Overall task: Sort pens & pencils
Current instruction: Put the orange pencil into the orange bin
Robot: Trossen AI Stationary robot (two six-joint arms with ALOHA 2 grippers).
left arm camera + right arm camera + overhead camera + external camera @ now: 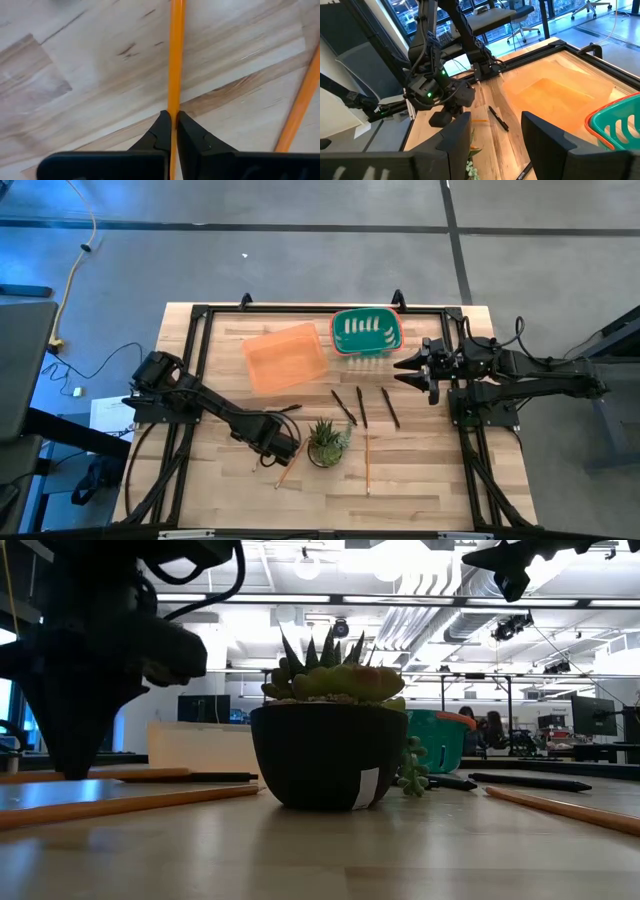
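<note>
Closest, in my left wrist view, my left gripper is clenched on a pencil; only the orange shaft shows between the two dark tips, which meet on its flanks. I judge it light, stiff and smooth-lacquered, so a thin round shaft may roll or swivel if pinched near one end; a hold near mid-length should keep it level. Its long axis runs straight ahead of my fingers, flat on the wooden table. A second pencil lies just beside it, slanting away.

From above, my left gripper sits by the potted succulent, with one pencil angled near it and another lying lengthwise beyond the pot. Three pens lie near-parallel farther on, toward the orange tray and the green basket.

Farthest, my right gripper hovers released, its fingers spread apart, beside the basket.
</note>
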